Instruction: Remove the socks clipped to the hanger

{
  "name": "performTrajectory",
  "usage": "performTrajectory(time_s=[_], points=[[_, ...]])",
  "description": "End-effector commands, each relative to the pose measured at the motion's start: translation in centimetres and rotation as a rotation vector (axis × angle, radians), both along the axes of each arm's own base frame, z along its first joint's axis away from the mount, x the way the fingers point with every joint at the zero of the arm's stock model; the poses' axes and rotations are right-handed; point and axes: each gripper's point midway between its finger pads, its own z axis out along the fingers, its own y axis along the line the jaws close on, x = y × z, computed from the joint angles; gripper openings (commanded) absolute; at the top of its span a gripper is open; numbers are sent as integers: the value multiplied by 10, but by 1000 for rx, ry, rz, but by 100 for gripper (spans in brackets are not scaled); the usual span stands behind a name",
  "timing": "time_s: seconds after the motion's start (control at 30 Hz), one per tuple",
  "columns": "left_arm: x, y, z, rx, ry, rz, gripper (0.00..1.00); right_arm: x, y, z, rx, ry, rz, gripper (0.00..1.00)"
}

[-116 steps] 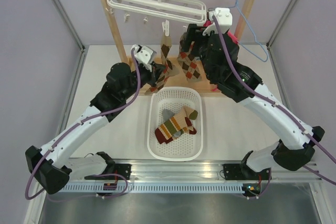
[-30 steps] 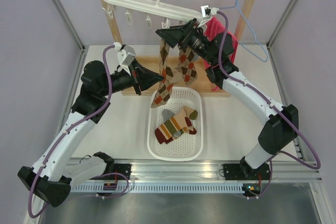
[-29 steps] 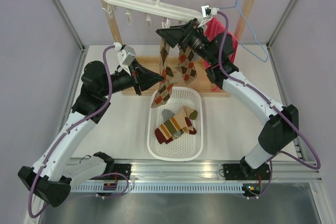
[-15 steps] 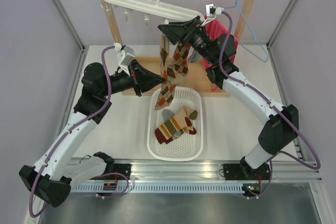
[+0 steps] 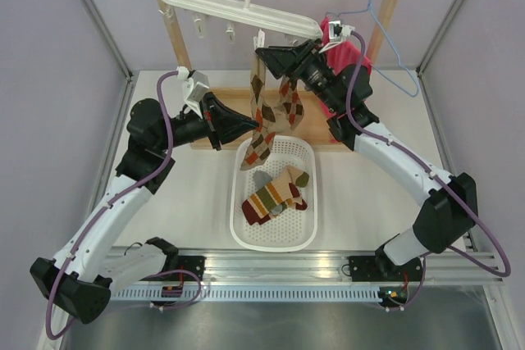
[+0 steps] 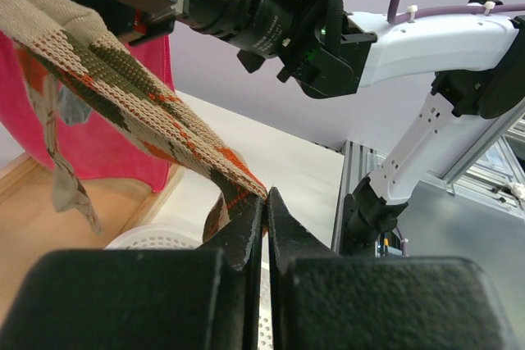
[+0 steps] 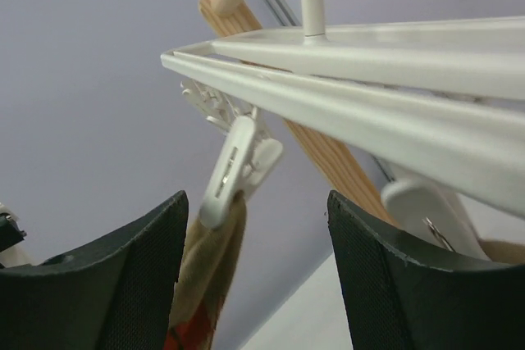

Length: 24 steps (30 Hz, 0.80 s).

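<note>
Lilac walls close in a white table (image 5: 369, 170). A white perforated plastic basket (image 5: 243, 161) sits mid-table, well apart from both side edges. Two brown-red-cream argyle socks (image 5: 293, 108) dangle from clips of the white plastic drying hanger (image 5: 238, 10) on the far wooden rack (image 5: 176, 38). One sock's middle is pinched tight in the left gripper (image 6: 264, 202). The right gripper (image 7: 254, 227) gapes wide just below a white clip (image 7: 238, 165). Two striped socks (image 5: 271, 194) lie in the basket.

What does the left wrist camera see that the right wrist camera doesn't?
Only the left wrist view shows the left tool pinching a brown argyle fabric sock, the pinkish-red towel and the white plastic basket's rim. Only the right wrist view shows the white plastic drying hanger, its small white clip gripping a sock top, and the open right tool. Both show argyle sock fabric.
</note>
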Motion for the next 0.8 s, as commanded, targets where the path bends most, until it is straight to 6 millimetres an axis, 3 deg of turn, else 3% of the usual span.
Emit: performTrajectory(time_s=[0.0,0.13,0.4,0.6,0.77], points=[[-31,-3,1,3,12,-139,2,-6,-31,13,18,-27,-130,73],[-34,-2,3,1,8,-153,2,-12,-36,11,20,-31,-139,73],[-41,-3,7,-12,4,-186,2,-20,-18,11,106,-29,1,73],[-48,-3,10,-21,6,-220,2,-16,-13,9,120,-26,15,73],[-46,-4,7,-20,17,-218,2,-24,3,14,137,-39,56,73]])
